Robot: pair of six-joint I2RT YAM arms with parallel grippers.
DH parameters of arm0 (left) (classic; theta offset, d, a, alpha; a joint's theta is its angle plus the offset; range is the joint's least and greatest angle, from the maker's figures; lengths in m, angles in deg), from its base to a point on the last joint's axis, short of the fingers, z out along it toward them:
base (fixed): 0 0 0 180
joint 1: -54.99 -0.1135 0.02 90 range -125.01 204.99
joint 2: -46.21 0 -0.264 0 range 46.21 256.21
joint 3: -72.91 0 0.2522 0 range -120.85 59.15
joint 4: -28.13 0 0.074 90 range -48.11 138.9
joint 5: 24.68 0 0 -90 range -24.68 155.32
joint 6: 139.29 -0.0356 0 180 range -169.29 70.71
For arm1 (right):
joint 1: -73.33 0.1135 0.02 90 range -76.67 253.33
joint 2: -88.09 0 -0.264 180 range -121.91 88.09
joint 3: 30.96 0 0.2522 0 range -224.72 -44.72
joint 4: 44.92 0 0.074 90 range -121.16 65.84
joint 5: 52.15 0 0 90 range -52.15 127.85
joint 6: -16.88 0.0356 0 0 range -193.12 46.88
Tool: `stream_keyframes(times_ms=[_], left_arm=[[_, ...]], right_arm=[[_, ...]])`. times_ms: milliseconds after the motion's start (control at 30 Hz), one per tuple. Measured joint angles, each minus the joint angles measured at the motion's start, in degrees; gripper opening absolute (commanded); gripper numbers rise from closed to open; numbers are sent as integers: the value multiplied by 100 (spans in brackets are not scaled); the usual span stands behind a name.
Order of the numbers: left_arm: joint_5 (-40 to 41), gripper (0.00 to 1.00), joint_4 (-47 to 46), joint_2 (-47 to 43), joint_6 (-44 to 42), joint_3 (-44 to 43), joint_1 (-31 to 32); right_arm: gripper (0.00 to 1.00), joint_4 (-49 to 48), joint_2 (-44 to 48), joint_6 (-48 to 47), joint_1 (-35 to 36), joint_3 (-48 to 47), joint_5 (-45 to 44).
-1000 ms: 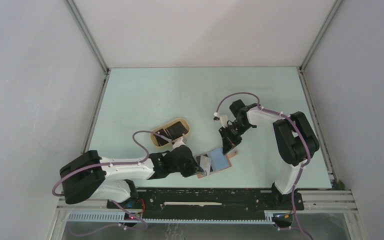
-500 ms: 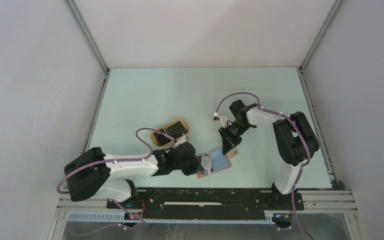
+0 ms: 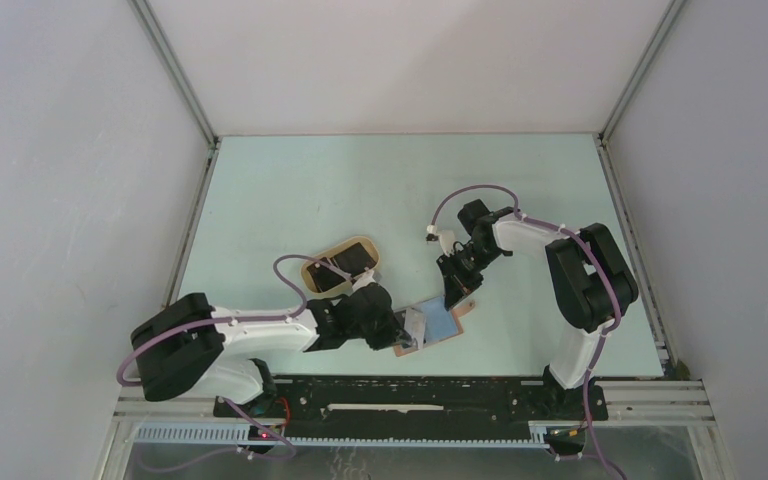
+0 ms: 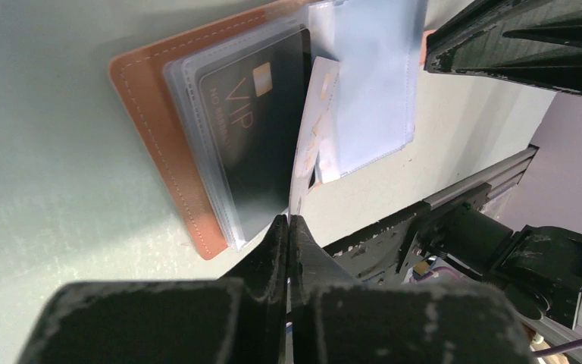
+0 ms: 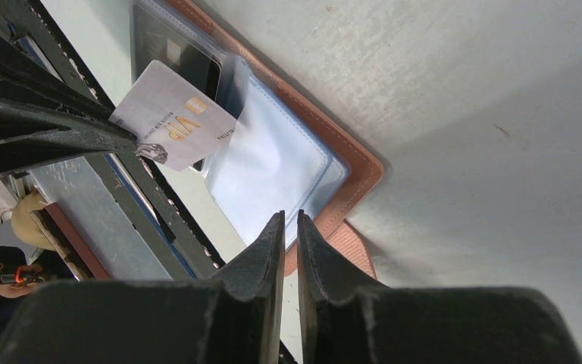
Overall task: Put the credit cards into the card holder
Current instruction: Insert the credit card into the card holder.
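The card holder [image 3: 440, 322] lies open near the table's front edge, reddish-brown leather [image 4: 159, 136] with pale blue pockets [image 5: 273, 167]. A black VIP card [image 4: 254, 129] sits in a clear pocket. My left gripper [image 3: 400, 330] is shut on a white VIP card [image 4: 311, 136] held edge-up, its far end at the pockets. That white card [image 5: 174, 117] shows tilted in the right wrist view. My right gripper [image 5: 288, 216] is nearly closed on the holder's far corner, at the blue pocket's edge beside the snap tab [image 5: 352, 250]. Dark cards [image 3: 345, 262] lie in the tray.
A tan oval tray [image 3: 365, 243] sits just behind the left wrist. The black rail [image 3: 410, 390] with both arm bases runs along the front edge, close below the holder. White walls enclose the table on three sides.
My left arm has shifted a little to the right, bringing the white card closer over the holder. The right arm has stayed still.
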State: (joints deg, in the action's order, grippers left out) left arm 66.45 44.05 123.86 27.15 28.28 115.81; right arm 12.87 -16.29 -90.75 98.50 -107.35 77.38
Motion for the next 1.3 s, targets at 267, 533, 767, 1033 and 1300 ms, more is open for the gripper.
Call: stream_keyframes(times_ms=[267,533,767,1033,1300], left_arm=[[17,0,-361,-7,-55,109,-11],[13,0,-1204,-7,9,588,-22],[24,0,-1670,37,306,782,-20],[199,0,-1897,166,568,833,22],[439,0,-2251,417,846,857,166]], right_arm=[[18,0,0,0,0,0,2],[18,2,0,-2,0,0,0],[18,0,0,0,0,0,0],[18,0,0,0,0,0,4],[18,4,0,0,-2,0,81]])
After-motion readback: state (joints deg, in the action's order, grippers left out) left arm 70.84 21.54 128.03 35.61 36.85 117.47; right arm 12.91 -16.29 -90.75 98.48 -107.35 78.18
